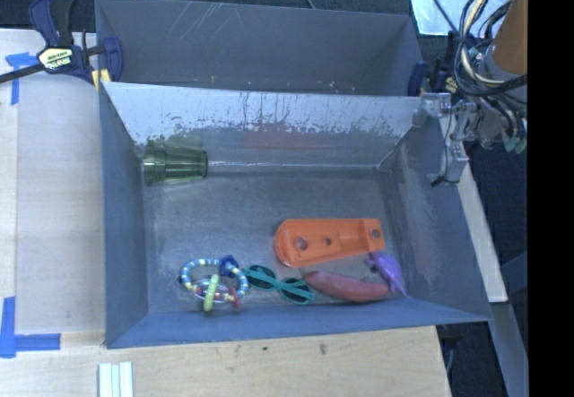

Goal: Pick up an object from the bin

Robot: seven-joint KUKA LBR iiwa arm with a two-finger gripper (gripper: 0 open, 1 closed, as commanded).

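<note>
1. The claw (451,153) hangs over the right rim of the bin (269,46), well apart from every toy. I cannot tell if it is apart or together.
2. The sloping walls likely let the toys slide to the front: an orange piece (327,241), a pink sausage shape (350,288), a pair of teal sunglasses (280,283) and a bead ring (213,283).
3. A green cup (175,162) lies on its side at the back left.
4. No words show on any toy.

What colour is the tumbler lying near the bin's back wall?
Tumbler: dark green, in the camera view.

Dim even light, soft shadows, pale sheen (back wall of bin (269,46))
</note>
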